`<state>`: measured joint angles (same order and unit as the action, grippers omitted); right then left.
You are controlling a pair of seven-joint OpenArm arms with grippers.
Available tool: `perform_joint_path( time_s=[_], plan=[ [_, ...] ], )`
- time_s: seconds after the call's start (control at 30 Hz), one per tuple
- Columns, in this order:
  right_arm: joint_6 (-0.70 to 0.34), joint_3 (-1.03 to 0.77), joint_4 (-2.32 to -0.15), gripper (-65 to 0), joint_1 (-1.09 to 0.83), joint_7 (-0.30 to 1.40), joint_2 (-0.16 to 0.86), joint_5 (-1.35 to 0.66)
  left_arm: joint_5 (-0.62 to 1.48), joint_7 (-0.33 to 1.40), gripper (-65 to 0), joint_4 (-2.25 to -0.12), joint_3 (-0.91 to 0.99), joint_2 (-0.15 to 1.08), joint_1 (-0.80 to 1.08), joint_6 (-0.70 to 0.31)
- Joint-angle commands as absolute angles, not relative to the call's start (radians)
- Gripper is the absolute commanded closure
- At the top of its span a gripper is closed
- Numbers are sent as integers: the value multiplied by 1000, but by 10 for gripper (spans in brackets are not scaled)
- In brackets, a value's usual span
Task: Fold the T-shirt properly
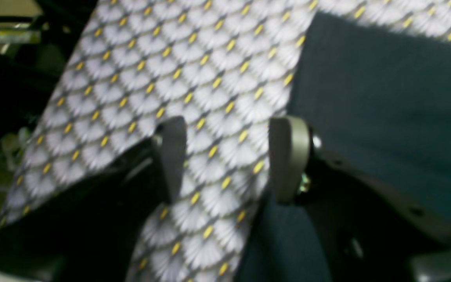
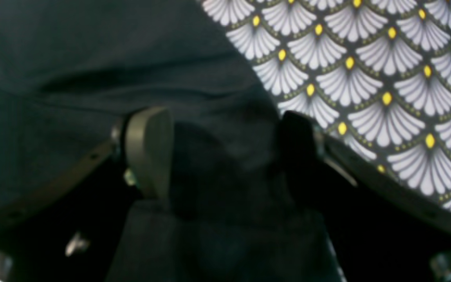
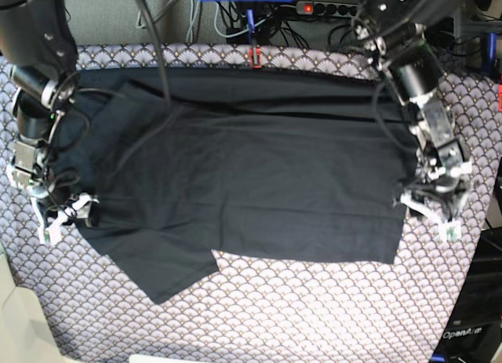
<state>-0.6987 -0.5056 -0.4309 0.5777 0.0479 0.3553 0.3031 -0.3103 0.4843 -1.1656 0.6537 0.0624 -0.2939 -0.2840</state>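
you have both tools open: the left tool (image 3: 431, 212) beside the t-shirt (image 3: 251, 183), the right tool (image 3: 64, 217) at its sleeve edge.

"OpenArm" reads on the base (image 3: 463, 333), lower corner.

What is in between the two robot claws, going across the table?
The black T-shirt lies spread there, across the patterned tablecloth. The base view shows it running from the right gripper to the left gripper.
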Motion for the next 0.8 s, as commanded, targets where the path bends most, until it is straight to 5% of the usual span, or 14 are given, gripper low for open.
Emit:
perform_joint_path(
  time_s=[0.0, 0.2, 0.4, 0.77],
  plan=[
    [-698, -507, -443, -435, 605, 51, 372, 300, -303, 463, -331, -1185, 651, 70, -318, -283],
    [-698, -507, -446, -311, 608, 51, 369, 300, -305, 463, -331, -1190, 656, 70, -314, -282],
    [-698, -507, -446, -4, 610, 51, 369, 300, -305, 463, -331, -1191, 657, 70, -315, -280],
    [-698, -507, -447, 0, 611, 51, 369, 300, -297, 452, -332, -1155, 654, 68, -443, -278]
  ],
)
